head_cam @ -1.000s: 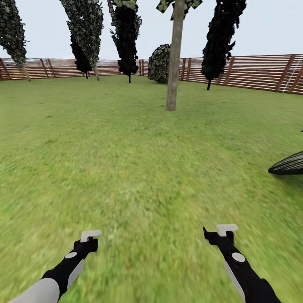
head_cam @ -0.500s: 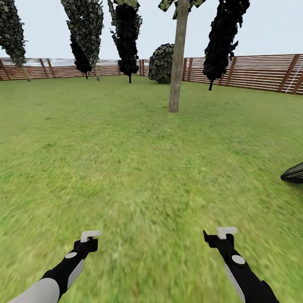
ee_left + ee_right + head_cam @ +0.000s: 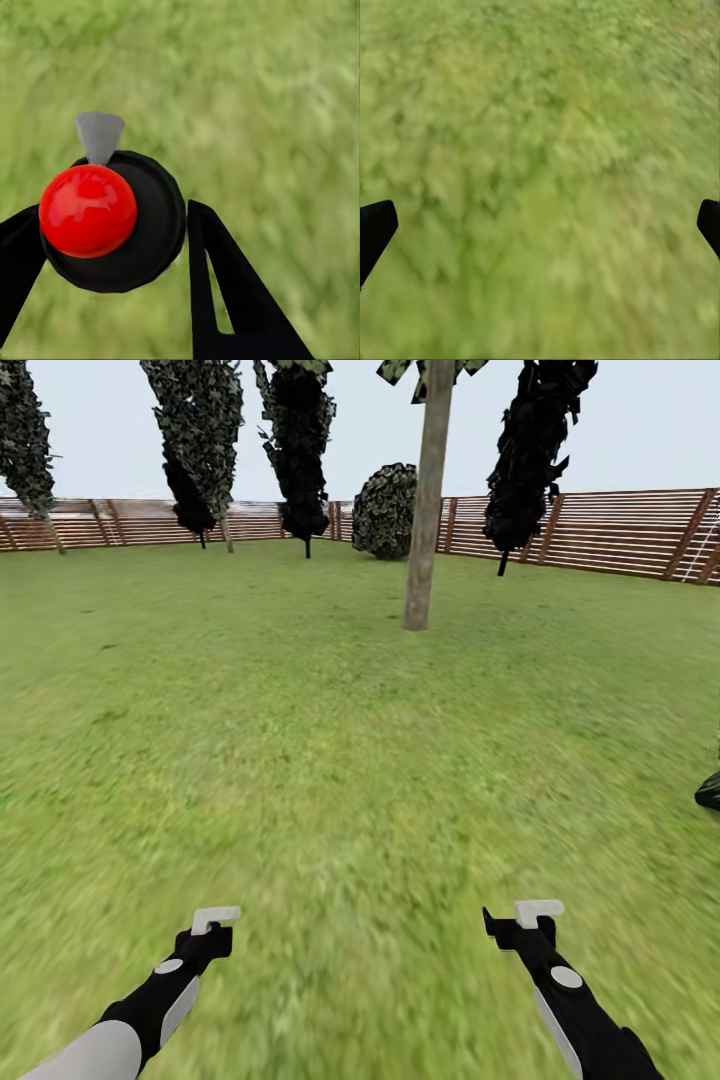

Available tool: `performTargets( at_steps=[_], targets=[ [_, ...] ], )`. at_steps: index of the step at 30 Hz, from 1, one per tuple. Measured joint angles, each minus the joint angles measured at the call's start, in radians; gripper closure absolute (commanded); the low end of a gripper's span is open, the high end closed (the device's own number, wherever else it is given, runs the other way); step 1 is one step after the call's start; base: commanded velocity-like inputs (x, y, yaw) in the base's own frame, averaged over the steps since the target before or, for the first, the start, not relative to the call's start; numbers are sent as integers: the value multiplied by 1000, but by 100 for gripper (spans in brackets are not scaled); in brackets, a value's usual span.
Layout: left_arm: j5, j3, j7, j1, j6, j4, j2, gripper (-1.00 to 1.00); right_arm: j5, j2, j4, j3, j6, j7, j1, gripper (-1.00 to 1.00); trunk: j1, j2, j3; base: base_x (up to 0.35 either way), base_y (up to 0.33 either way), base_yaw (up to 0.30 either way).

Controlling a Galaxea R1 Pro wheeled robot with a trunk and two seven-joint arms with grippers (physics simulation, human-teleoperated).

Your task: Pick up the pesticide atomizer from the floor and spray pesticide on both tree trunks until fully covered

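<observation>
Left pincer clamps the atomizer, ready for the far trunk; right pincer spread apart.

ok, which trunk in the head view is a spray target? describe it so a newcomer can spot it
Start at the brown slatted fence across the back of the lawn. In front of it, just right of centre, stands one bare pale tree trunk, rising out of frame. Unlike the dark leafy cone-shaped trees and the round bush behind it, it stands alone mid-lawn.
</observation>
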Motion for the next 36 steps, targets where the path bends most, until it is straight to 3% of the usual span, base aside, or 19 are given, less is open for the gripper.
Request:
performTargets(
  at_steps=[22, 36],
  targets=[
    [1, 0, -1, 0, -1, 2, 1, 100, 0, 0, 0, 0, 0, 2, 0, -100, 0, 0, 0, 336, 54, -281],
    [1, 2, -1, 0, 1, 2, 2, 100, -1, 0, 0, 0, 1, 4, 0, -100, 0, 0, 0, 337, 0, -23]
  ],
)
